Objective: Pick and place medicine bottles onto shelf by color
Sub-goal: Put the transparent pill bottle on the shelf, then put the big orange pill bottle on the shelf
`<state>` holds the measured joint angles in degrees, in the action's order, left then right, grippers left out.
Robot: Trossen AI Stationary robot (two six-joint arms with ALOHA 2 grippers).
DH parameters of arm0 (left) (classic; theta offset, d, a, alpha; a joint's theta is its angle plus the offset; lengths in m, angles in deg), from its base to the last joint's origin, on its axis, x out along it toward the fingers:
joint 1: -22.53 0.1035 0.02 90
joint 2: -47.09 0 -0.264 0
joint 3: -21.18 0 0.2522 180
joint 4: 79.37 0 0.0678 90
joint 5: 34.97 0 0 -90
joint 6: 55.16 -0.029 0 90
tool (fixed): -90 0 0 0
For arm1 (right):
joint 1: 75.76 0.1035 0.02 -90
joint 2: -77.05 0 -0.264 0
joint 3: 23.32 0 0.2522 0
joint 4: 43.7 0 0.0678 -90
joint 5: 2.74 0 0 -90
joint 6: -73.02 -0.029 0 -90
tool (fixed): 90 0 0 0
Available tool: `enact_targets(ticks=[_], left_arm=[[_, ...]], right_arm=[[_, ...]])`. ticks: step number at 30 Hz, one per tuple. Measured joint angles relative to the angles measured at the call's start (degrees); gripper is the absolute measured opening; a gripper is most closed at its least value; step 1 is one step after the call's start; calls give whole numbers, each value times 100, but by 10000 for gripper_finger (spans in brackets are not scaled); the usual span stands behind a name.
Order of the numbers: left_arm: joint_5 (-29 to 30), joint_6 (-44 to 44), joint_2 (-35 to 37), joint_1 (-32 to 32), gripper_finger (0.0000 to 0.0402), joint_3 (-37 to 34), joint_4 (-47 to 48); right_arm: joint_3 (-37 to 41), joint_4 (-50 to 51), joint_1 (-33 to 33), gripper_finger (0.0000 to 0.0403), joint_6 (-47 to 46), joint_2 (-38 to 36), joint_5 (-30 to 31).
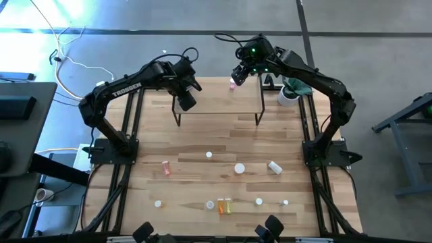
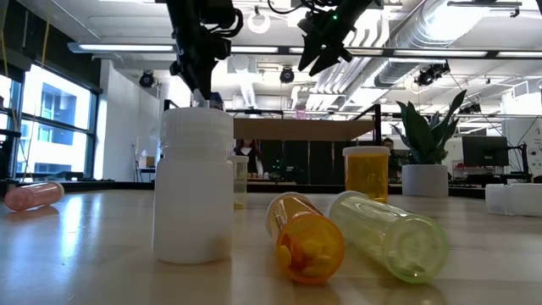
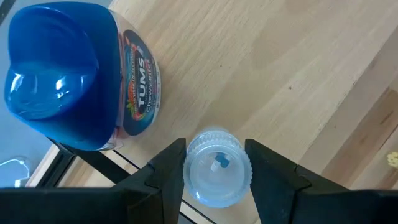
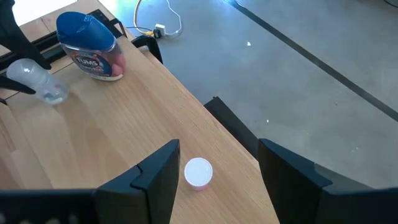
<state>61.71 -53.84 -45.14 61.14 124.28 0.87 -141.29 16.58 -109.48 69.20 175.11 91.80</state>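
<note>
Shelf point(image 4: 112, 130) — left gripper point(image 3: 216, 168) clamping clear vial point(image 3: 216, 167)

The wooden table point(image 1: 223, 145) stands on a grey concrete floor point(image 1: 378, 40) crossed by dark lines. Beside the table's far right corner sits a potted plant point(image 1: 291, 90) in a white pot. A white cable point(image 1: 74, 61) trails over the floor beyond the table's far left corner, and a dark desk point(image 1: 20, 115) stands off the table's left side. Across the table at its own height, the room opens into a wide hall: tall windows point(image 2: 51, 127) let in daylight, white ducts point(image 2: 423, 34) and pipes run under the ceiling, and a monitor point(image 2: 484, 152) stands behind the plant.
</note>
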Motion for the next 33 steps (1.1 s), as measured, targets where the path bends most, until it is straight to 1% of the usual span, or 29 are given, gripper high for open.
enact_targets(ticks=[10, 18, 22, 28, 33], left_arm=[[-2, -6, 0, 2, 149, 0, 9], [-4, -51, 0, 2, 193, 0, 9], [-7, 49, 1, 2, 207, 0, -7], [-3, 50, 135, 2, 206, 0, -9], [-4, 105, 384, 2, 202, 0, -11]], right_arm=[[0, 0, 0, 206, 44, 0, 2], [0, 0, 0, 206, 44, 0, 2], [0, 26, 0, 206, 177, 0, 0], [2, 210, 2, 206, 186, -13, -2], [2, 243, 50, 206, 224, -142, -93]])
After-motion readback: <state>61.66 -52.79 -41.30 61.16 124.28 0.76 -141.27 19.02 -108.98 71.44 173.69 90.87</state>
